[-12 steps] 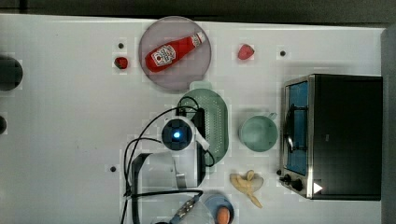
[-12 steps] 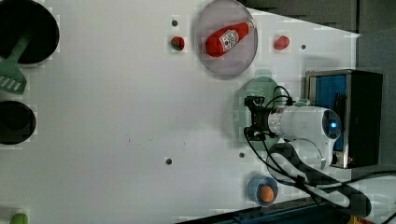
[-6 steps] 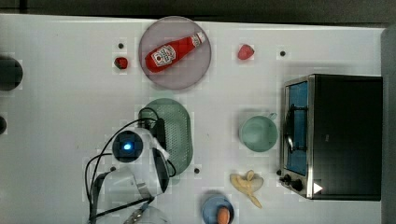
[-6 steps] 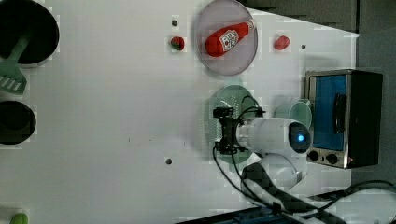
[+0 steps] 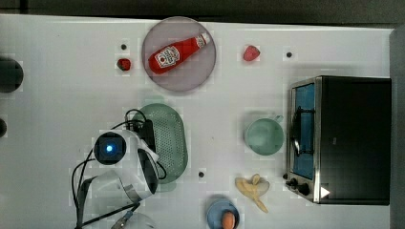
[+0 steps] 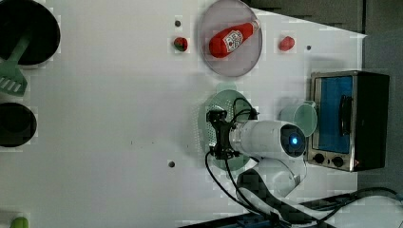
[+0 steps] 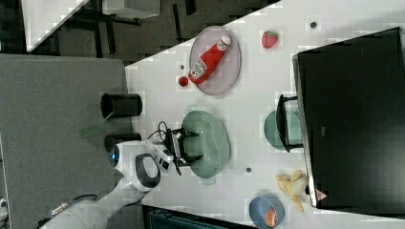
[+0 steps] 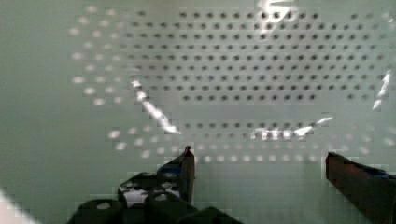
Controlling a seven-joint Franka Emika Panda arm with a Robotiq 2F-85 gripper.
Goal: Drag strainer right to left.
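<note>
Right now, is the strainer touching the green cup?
Apart. In the top view, bare white table separates the strainer from the green cup; the right view shows the same gap.

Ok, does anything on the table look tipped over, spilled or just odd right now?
Only the ketchup bottle, which lies on its side across the round plate rather than standing. Nothing looks spilled or broken; the strainer sits flat and the cup is upright.

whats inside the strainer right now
No food or loose item shows in the strainer, just its perforated bottom. The gripper reaches into it with jaws open. The arm covers the strainer's edge on the top view's left.
</note>
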